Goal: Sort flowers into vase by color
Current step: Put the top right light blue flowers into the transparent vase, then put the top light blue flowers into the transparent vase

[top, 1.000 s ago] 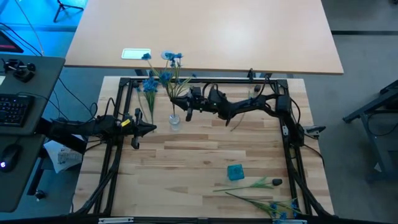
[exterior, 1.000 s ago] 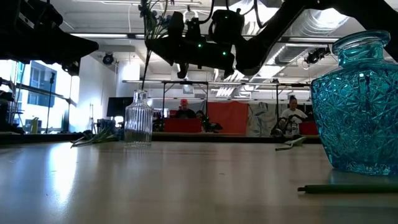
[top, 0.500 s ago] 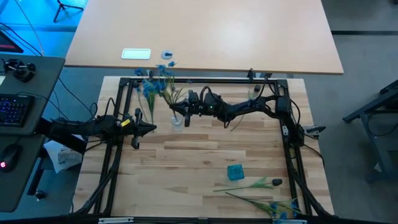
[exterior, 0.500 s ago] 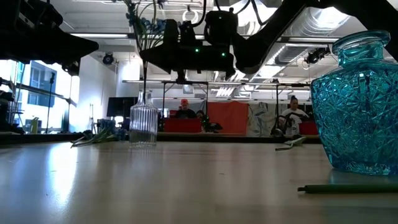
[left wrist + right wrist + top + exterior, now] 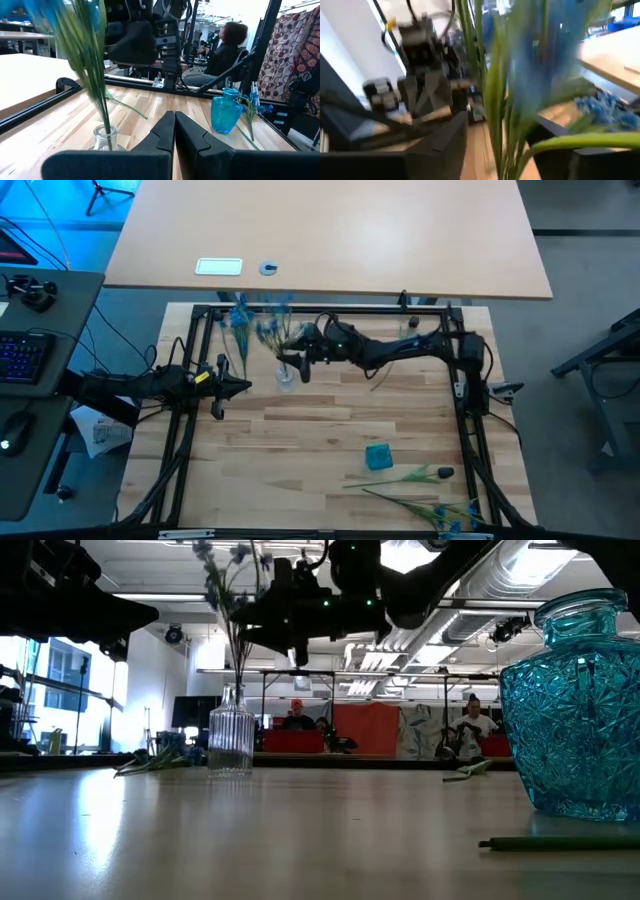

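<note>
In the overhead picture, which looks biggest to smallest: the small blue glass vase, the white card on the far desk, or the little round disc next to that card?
1. White rectangular card
2. Blue glass vase
3. Small round disc

The card and vase look close in size; the vase stands taller, nearer the camera, so that order is unsure.

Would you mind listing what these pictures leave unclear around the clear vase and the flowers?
- Right gripper, high view: its fingers merge with the dark arm above the clear vase, so any contact with the blue flowers is unreadable.
- Right wrist view: motion blur smears the stems.
- Dark-bud flower, high view: too small for detail.
- Low view: the teal vase is cut off at the edge.
</note>
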You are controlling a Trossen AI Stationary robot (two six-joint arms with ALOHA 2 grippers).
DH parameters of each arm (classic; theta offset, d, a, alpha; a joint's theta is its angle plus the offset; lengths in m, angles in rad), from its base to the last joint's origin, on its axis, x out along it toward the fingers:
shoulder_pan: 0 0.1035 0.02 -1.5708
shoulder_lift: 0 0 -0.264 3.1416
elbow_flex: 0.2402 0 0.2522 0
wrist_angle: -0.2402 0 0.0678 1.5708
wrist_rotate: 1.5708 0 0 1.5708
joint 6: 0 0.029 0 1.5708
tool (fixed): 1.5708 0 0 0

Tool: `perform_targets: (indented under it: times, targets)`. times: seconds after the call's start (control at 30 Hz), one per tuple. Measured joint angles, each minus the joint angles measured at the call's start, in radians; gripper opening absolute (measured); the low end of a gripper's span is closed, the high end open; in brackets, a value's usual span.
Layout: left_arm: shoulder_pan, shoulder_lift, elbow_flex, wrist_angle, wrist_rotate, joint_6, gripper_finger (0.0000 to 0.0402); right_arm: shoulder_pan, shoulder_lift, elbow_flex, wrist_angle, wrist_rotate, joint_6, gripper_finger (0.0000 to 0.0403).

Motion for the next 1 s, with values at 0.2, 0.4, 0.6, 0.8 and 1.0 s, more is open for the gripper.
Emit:
perform_targets:
  times: [0.2, 0.4, 0.6, 0.8, 1.0]
  targets:
    - [0.0, 0.0, 0.0, 0.0, 0.0, 0.0, 0.0, 0.004, -0.084, 0.0, -0.214, -0.045, -0.097, 0.0252]
    - [0.0, 0.0, 0.0, 0.0, 0.0, 0.0, 0.0, -0.018, -0.161, 0.0, -0.434, -0.045, -0.164, 0.0263]
    - [0.0, 0.0, 0.0, 0.0, 0.0, 0.0, 0.0, -0.064, -0.268, 0.0, -0.587, -0.045, -0.176, 0.0264]
    - [0.0, 0.0, 0.0, 0.007, 0.0, 0.031, 0.0, -0.114, -0.405, 0.0, -0.776, -0.042, -0.162, 0.0264]
    - [0.0, 0.0, 0.0, 0.008, 0.0, 0.051, 0.0, -0.128, -0.505, 0.0, -0.842, -0.038, -0.054, 0.0264]
